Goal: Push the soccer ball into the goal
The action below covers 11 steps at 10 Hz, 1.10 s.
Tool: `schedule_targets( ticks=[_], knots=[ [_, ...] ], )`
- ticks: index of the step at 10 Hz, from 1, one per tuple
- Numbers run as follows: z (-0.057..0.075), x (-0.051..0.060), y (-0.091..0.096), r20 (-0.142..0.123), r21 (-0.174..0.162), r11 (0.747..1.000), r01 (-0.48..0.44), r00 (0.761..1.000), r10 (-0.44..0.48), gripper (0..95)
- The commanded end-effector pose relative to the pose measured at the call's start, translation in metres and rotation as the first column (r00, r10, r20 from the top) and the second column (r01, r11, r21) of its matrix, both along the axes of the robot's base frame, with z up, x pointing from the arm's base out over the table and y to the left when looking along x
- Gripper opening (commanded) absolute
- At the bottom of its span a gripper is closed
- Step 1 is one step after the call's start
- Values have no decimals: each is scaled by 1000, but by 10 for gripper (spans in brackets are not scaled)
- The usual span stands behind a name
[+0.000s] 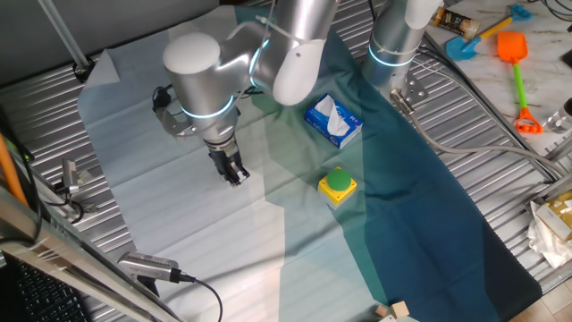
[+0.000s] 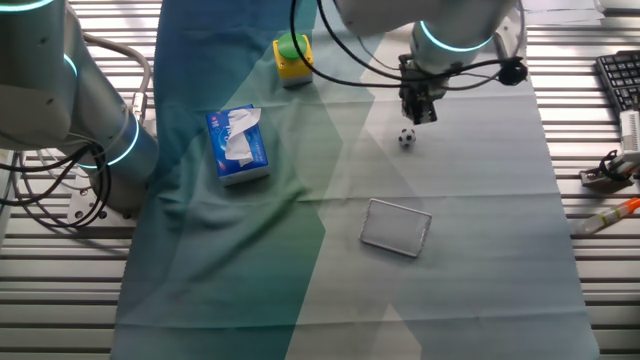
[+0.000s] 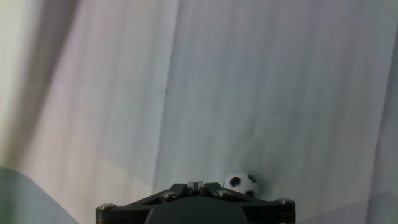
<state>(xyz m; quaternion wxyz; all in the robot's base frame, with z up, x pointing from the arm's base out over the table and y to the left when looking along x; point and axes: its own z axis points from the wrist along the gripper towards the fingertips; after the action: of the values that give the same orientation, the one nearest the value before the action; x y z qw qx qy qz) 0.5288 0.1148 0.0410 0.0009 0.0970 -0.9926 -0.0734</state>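
Cloth-covered table, read left to right in the other fixed view. Tissue box lies far left of the soccer ball. Green button on its yellow box sits left of the ball, nearer the far edge. Goal lies flat, just left of the ball and nearer the camera, apart from it. Soccer ball rests on the pale cloth. Hand hangs just above-right of the ball; fingers appear together, holding nothing.

The gripper hangs just above the soccer ball on the pale cloth; its jaws are shut. The goal lies well apart, nearer the camera. A tissue box and green button sit on the darker cloth.
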Motion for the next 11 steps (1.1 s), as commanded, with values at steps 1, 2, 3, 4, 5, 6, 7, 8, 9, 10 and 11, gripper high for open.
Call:
schedule_targets(
  ticks=[1,2,3,4,5,6,7,8,9,10,11],
  knots=[
    [-5,5,2,-2,3,1000,5,1000,-5,0],
    [-8,8,1,1,2,1000,6,1000,-6,0],
    [-13,10,0,5,3,1000,6,1000,-6,0],
    [-15,9,-2,8,0,1000,2,1000,-2,0],
    [-16,7,-5,10,-1,1000,-2,1000,2,0],
    [-17,4,-12,13,-3,1000,-15,1000,15,0],
    [-19,1,-19,18,-2,1000,-25,1000,25,0],
    [-20,-1,-22,27,-4,1000,-29,999,29,0],
    [-20,-1,-23,29,-4,1000,-28,999,28,0],
    [-20,-1,-23,28,-3,1000,-21,999,22,0],
    [-20,-1,-23,26,-5,1000,-11,1000,11,0]
  ],
)
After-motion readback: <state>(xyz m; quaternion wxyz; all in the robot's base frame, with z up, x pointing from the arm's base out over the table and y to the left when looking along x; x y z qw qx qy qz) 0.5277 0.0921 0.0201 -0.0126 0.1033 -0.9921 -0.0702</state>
